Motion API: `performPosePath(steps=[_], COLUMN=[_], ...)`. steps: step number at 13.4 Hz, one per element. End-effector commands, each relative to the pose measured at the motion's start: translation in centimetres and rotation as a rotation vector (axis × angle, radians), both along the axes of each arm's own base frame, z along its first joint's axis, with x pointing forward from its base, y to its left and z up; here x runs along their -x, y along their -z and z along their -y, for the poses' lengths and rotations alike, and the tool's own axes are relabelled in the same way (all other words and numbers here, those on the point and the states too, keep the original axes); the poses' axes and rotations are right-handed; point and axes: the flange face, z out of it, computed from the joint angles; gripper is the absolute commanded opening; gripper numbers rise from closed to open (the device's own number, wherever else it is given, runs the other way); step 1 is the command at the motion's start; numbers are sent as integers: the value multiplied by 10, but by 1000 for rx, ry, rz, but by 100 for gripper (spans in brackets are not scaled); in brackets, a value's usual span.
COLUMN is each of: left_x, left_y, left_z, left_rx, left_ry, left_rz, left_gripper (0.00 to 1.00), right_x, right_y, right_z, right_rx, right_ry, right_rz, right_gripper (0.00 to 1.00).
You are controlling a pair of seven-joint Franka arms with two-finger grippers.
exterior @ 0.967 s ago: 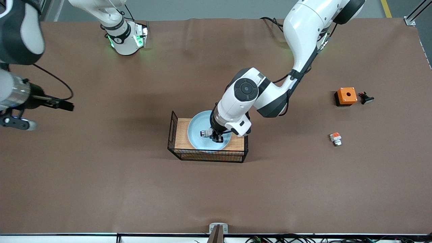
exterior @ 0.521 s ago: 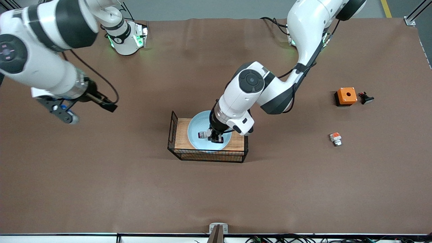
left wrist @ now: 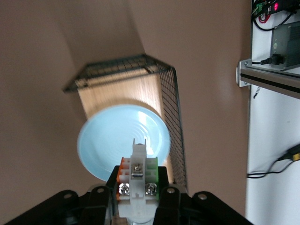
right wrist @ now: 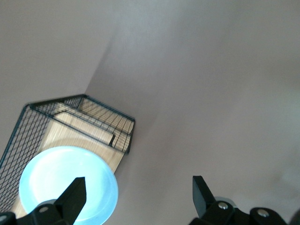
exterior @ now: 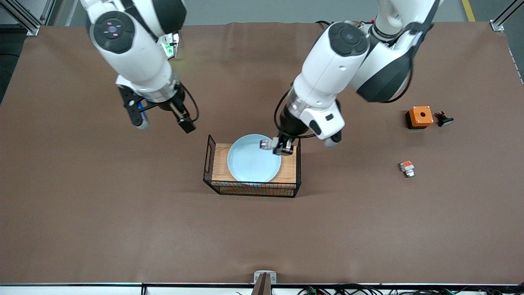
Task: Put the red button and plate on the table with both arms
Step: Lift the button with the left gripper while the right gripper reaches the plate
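Left hand (exterior: pixel 280 146): clamped on red button (exterior: pixel 266 144), over plate (exterior: pixel 250 162) rim. Right hand (exterior: pixel 161 119): fingers apart, over bare tabletop (exterior: pixel 123 229).

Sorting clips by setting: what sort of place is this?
Probably a robotics lab bench: a brown-covered table, the left gripper holding the red button over the plate, and the right gripper open nearby.

Red button's (left wrist: pixel 137 180) lower end hidden between left end effector (left wrist: pixel 138 199) fingers.
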Motion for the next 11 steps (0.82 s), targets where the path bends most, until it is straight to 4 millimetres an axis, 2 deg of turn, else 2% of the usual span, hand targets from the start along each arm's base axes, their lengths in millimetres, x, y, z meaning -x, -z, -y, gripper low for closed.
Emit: performPosePath(steps=[1,6,8,11], left_x=[11,28,37,42], left_y=[-17,-29,-18,8], left_z=[-42,-137,-179,-236], left_rx=[-70,-136,-160,-146], left_ry=[177,531,647,859], left_rz=[-46,-109,-114,-124], left_gripper=[11,12,12,12], right_x=[7,26,35,36], right_y=[35,111,140,158], right_z=[-50,-125,-147,-160], right_rx=[7,45,76,90], right_ry=[116,214,236,257], right_rz=[18,58,79,77], right_gripper=[100,100,100,99])
